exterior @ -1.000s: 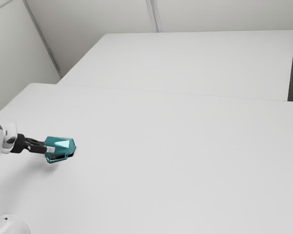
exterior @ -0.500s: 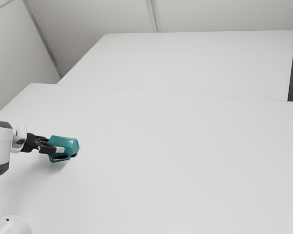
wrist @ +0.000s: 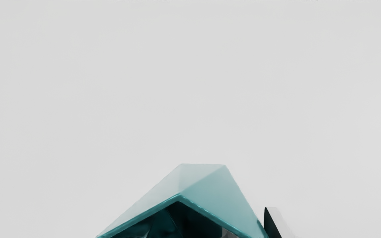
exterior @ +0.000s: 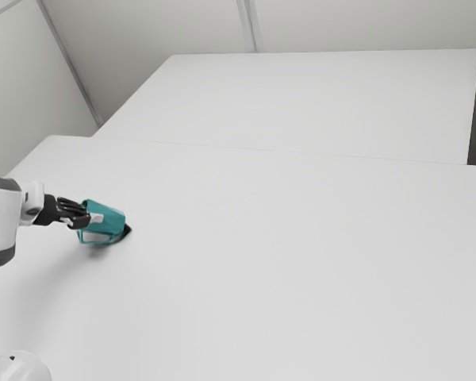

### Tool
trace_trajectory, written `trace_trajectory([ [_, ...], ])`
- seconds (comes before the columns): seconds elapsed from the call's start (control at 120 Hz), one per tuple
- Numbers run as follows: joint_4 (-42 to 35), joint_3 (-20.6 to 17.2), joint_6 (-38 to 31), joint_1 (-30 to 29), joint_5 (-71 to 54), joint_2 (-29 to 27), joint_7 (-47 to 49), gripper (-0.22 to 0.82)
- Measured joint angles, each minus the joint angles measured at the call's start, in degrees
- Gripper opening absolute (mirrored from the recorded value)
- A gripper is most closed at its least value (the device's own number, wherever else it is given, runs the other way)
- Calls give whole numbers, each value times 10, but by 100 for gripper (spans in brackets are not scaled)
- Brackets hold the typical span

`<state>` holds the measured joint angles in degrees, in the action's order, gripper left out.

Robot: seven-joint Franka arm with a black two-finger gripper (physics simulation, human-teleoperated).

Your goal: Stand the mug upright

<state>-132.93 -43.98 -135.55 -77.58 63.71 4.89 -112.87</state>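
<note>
The teal, faceted mug [exterior: 107,216] is at the exterior view's left, tilted, its mouth toward the hand and its dark base toward the exterior view's right. Its handle [exterior: 95,238] hangs on the lower side. My gripper [exterior: 93,217] is shut on the mug's wall near the rim. In the wrist view the mug [wrist: 210,195] shows its rim and dark inside; one fingertip of the gripper [wrist: 248,231] stands outside the wall and a grey bit of the other appears inside. A shadow lies beneath the mug; whether it touches the table cannot be told.
The white table [exterior: 285,262] stretches toward the exterior view's right, with another white surface [exterior: 301,103] behind it. A rounded white part [exterior: 17,368] sits at the exterior view's lower left corner. Pale walls stand beyond.
My hand has shifted slightly toward the exterior view's right, then toward the view's top, carrying the mug with it. The mug's tilt has changed, its base end now pointing lower.
</note>
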Motion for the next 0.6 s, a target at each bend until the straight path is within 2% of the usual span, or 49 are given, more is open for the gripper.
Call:
trace_trajectory([
  [0.333,2,-15,-15,3,2,-12,2,-16],
  [0.6,3,-3,-23,63,-30,-51,48,-18],
])
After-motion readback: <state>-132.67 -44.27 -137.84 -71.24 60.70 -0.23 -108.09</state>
